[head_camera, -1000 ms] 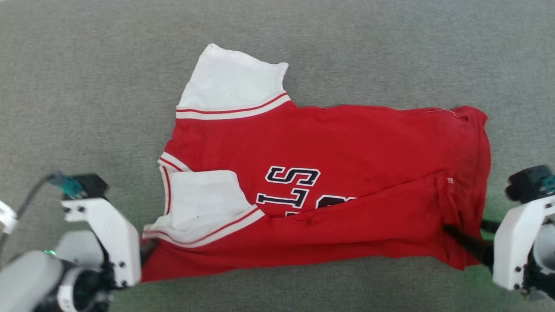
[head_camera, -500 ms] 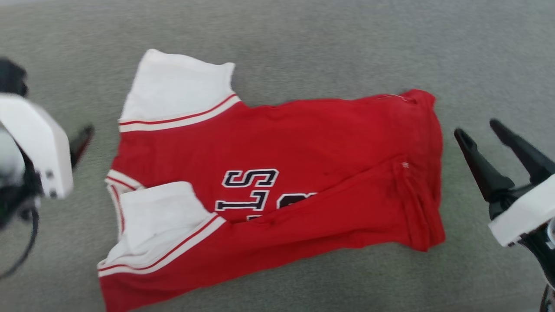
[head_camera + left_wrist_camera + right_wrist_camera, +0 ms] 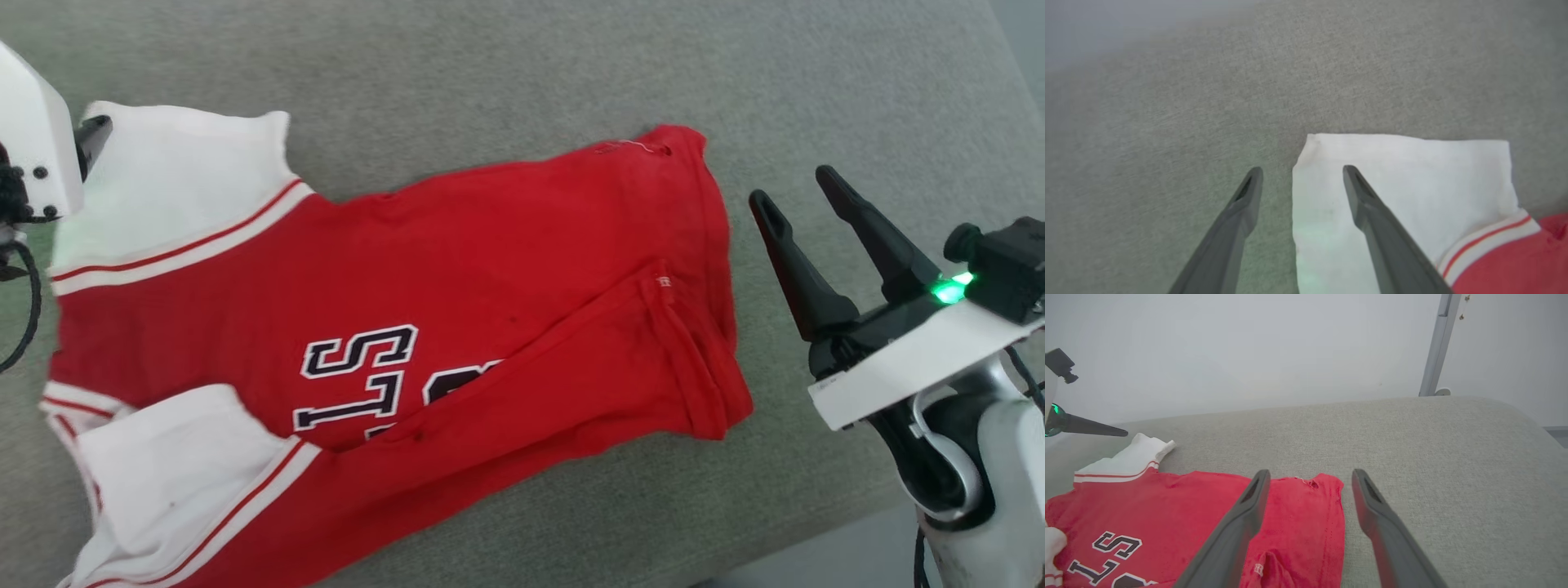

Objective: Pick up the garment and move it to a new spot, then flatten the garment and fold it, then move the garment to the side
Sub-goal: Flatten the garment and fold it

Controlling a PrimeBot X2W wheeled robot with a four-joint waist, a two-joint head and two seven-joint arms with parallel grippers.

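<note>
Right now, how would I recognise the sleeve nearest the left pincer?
A red jersey lies on the grey surface. At its far corner by the left pincer, this white sleeve lies flat on the grey; the other sleeve is folded onto the red body.

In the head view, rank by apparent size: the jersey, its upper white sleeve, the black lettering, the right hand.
jersey
right hand
upper white sleeve
black lettering
</note>
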